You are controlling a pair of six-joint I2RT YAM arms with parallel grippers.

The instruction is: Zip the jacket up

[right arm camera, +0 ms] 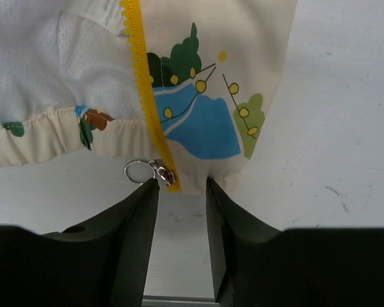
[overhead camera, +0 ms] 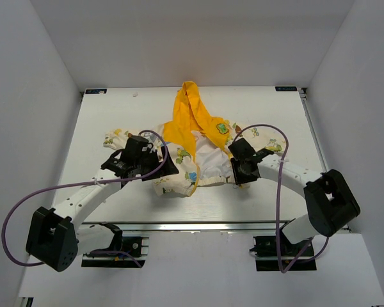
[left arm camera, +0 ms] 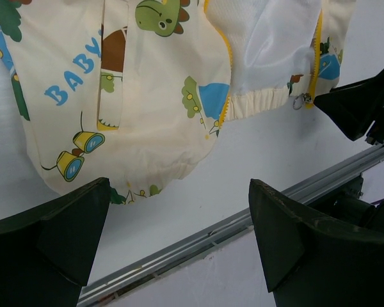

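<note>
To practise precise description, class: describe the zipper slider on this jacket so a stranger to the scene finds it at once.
Find the cream cartoon-print jacket lying on the white table. Follow the yellow zipper tape on its open front down to the hem, just ahead of the right gripper. The slider sits at that end: the only silver metal piece, with a round ring.

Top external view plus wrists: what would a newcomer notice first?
The bright yellow hood stands out, fanned out at the far end of the unzipped jacket. In the right wrist view, the zipper pull sits just above the gap of the closing right pincer. The left pincer hangs open over the jacket's near hem.
</note>
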